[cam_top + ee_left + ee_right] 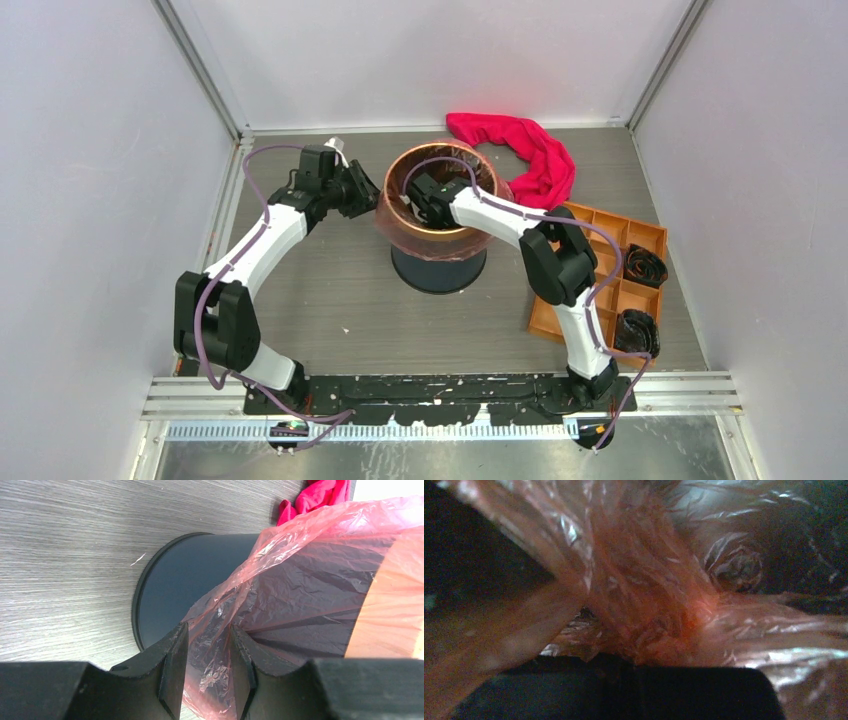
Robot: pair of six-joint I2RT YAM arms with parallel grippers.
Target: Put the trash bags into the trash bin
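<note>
Broadly, a grey wood-grain surface (330, 300) fills the floor of the white-walled cell. Near its middle stands a thin, translucent red-pink plastic film bag (395, 225), wrinkly and glossy. Its mouth is turned outward over the top of a dark navy cylindrical bin with a gold metal rim (440, 268), and its film hangs down the outside wall on the 9 o'clock side. The rest of the bag sinks into the black interior.

At 1 o'clock from the bin an opaque magenta fabric cloth (530, 150) lies in a curved heap, near the rim. At 4 o'clock an orange compartment tray (640, 235) lies flat, with black objects (645, 265) in two of its right-hand compartments.

The left end effector (209, 626) sits at 9 o'clock of the bin, just outside the wall. Its two black fingers (175, 670) stand narrowly parted, with a fold of the hanging film running through the gap between them. The right end effector (418, 195) reaches down into the bin's mouth from 3 o'clock. Its wrist view is filled with bunched pink film pressed close to the lens, so though it is shut, whether it is holding anything cannot be told.
</note>
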